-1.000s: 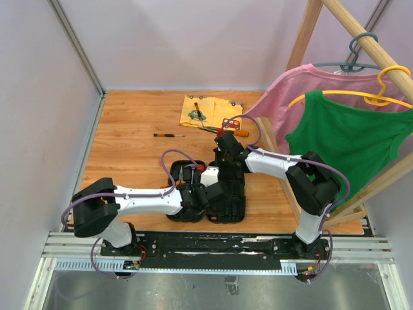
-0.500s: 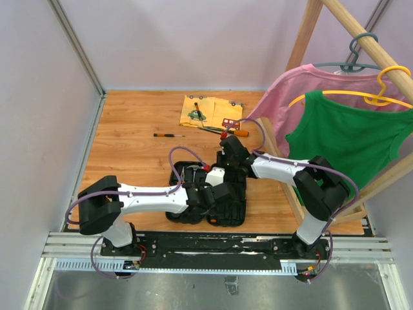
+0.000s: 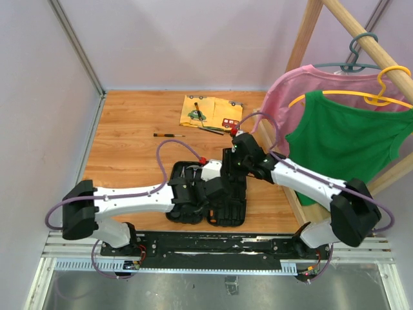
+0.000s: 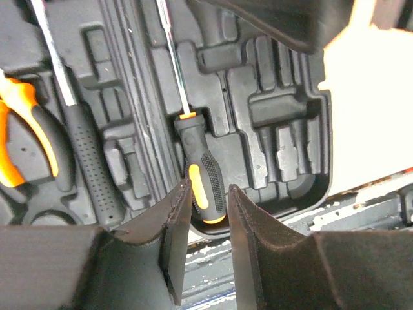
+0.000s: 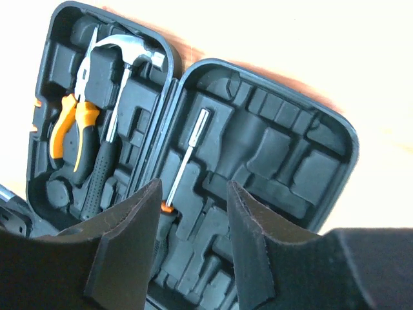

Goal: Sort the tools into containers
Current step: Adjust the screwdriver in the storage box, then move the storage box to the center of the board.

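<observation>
The black tool case (image 3: 230, 210) lies open near the front edge. In the left wrist view the case (image 4: 284, 129) holds orange-handled pliers (image 4: 26, 129), the hammer's black handle (image 4: 87, 161) and an orange-and-black screwdriver (image 4: 205, 187) in a slot. My left gripper (image 4: 208, 200) is open, its tips on either side of that handle's end. My right gripper (image 5: 193, 194) is open and empty above the case (image 5: 290, 155), where the hammer (image 5: 126, 48) and pliers (image 5: 71, 126) show. A thin dark screwdriver (image 3: 169, 135) lies on the table.
A yellow cloth (image 3: 213, 110) at the back carries a small screwdriver (image 3: 199, 111), and more tools lie at its near edge (image 3: 210, 129). A wooden clothes rack (image 3: 303, 39) with a pink shirt (image 3: 290, 97) and a green shirt (image 3: 348, 142) fills the right side.
My left gripper has lifted over the case's right half. My right gripper has drawn back toward the right, and its elbow has swung right.
</observation>
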